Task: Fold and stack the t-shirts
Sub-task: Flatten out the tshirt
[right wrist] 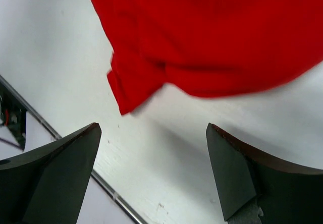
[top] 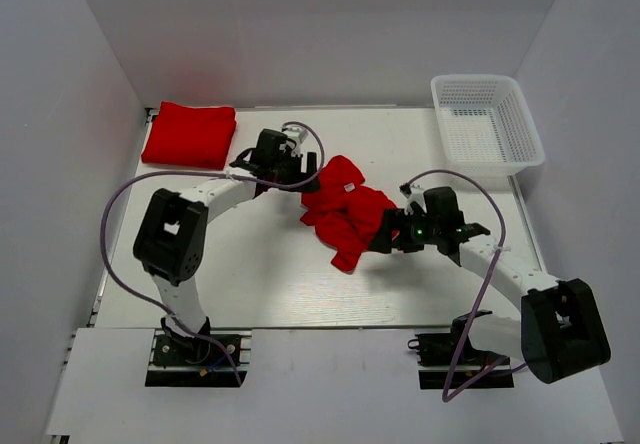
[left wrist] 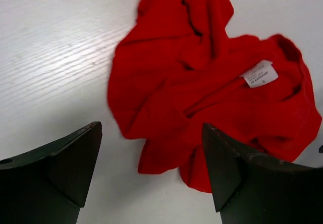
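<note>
A crumpled red t-shirt [top: 345, 212] lies in a heap at the middle of the white table, its white neck tag [top: 349, 187] facing up. It also shows in the left wrist view [left wrist: 202, 82] with the tag [left wrist: 260, 74], and in the right wrist view [right wrist: 212, 32]. A folded red t-shirt [top: 190, 134] lies at the far left. My left gripper [top: 303, 176] is open and empty at the heap's left edge. My right gripper [top: 383, 237] is open and empty at the heap's right edge, with bare table between its fingers.
A white plastic mesh basket [top: 487, 122] stands at the far right corner. The table's [top: 260, 284] front edge with a metal rail shows in the right wrist view [right wrist: 60, 138]. White walls enclose the table on three sides.
</note>
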Motion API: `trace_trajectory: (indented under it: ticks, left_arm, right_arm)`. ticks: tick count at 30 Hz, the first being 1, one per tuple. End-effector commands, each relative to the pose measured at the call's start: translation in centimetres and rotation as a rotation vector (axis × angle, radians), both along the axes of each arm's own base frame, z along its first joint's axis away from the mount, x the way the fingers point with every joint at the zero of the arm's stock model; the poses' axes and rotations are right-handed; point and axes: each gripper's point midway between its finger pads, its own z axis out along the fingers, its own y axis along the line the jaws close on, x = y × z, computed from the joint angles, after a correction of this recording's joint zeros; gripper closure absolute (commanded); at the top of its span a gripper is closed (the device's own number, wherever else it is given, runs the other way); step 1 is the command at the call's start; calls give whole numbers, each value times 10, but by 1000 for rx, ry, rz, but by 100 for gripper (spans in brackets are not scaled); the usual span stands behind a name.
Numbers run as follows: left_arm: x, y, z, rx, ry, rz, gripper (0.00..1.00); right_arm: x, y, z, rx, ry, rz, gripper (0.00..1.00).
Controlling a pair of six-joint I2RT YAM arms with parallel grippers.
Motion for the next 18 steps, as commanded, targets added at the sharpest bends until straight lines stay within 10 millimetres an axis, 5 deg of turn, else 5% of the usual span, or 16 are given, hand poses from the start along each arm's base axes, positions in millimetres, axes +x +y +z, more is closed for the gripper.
trace_trajectory:
  ticks: [1, 11, 15, 18]
  left_arm:
    - [-7, -32, -1, -72, 1, -181, 11]
    - [6, -33, -37, -31, 46, -157, 28]
    - [11, -38, -44, -43, 51, -158, 58]
    - [12, -43, -43, -61, 48, -175, 96]
  right_arm:
    - [-1, 11, 5, 68, -13, 13, 10]
    - [31, 0, -21, -22, -12, -129, 10]
    - [47, 4, -27, -19, -13, -145, 10]
    - [56, 13, -26, 11, -9, -133, 11]
